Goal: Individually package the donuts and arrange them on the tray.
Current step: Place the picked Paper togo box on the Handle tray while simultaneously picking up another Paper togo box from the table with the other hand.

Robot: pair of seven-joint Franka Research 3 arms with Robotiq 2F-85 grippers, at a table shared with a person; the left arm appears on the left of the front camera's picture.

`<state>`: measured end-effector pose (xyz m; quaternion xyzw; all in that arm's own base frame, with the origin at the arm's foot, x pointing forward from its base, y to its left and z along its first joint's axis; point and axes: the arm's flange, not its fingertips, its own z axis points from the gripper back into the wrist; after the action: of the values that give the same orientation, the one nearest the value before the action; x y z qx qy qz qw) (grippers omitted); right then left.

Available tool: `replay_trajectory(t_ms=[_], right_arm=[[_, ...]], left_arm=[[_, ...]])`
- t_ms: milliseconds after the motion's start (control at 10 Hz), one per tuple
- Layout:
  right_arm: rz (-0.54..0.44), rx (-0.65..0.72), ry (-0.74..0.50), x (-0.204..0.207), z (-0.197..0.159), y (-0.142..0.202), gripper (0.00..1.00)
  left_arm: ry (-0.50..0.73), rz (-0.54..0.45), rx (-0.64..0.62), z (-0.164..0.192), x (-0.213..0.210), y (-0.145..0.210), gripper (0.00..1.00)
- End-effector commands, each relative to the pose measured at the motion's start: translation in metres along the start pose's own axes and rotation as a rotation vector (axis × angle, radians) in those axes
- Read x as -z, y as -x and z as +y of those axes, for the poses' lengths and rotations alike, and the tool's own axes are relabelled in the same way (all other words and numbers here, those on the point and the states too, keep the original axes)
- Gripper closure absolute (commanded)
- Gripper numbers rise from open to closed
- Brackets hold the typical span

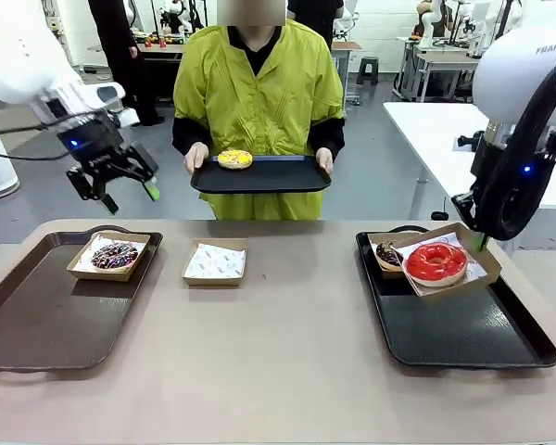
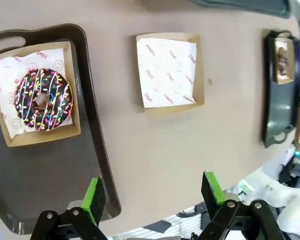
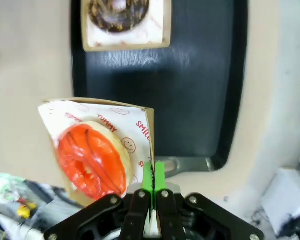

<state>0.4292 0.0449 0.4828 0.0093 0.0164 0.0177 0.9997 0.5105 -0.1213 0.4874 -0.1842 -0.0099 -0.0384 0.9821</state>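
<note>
My right gripper [image 3: 153, 170] is clenched on the rim of a cardboard box [image 3: 148, 127], pinching its wall and paper liner between the pads, over the right side of the tabletop [image 1: 287, 352]. The red donut [image 3: 92, 162] lies in that box, just beside my fingers. It is glossy, with a few dark lines across the icing. The box is tilted and seems lifted off the black tray [image 3: 190, 100], though the front view is too flat for me to be sure. Near it, in the tray's far corner toward the tabletop's middle, the dark chocolate donut [image 3: 118, 12] sits in a small box [image 3: 125, 46]. The rest of the tray, toward the near edge, is open.

My left gripper [image 2: 152, 192] hangs released, jaws wide, above the left side of the tabletop. Below it, the sprinkled chocolate donut [image 2: 43, 99] rests in a shallow box [image 2: 71, 85] at the far end of a brown tray [image 2: 50, 185]. Its dark icing carries coloured sprinkles and pale stripes. A paper-lined box [image 2: 169, 72] stands on the tabletop between the two trays, apart from both.

Beyond the far edge a person holds a third tray [image 1: 259, 176] in both hands [image 1: 196, 158], with the yellow donut [image 1: 234, 158] on it. The tabletop's middle and near edge lie open.
</note>
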Motion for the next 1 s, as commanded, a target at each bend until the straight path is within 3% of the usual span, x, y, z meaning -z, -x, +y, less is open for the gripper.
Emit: replay_trajectory(t_ms=[0, 200, 500, 900], right_arm=[[-0.011, -0.031, -0.005, 0.014, -0.007, -0.003, 0.99], [0.020, -0.025, -0.005, 0.030, -0.011, -0.006, 0.99], [0.008, -0.007, -0.002, 0.015, -0.003, -0.004, 0.99], [0.008, -0.007, -0.002, 0.015, -0.003, -0.004, 0.99]], left_arm=[[-0.105, -0.024, -0.013, -0.014, 0.025, -0.001, 0.00], [-0.167, -0.030, -0.016, -0.021, 0.059, -0.010, 0.00], [-0.310, -0.116, 0.003, -0.027, 0.110, -0.028, 0.00], [-0.346, -0.187, 0.009, -0.041, 0.150, -0.045, 0.00]])
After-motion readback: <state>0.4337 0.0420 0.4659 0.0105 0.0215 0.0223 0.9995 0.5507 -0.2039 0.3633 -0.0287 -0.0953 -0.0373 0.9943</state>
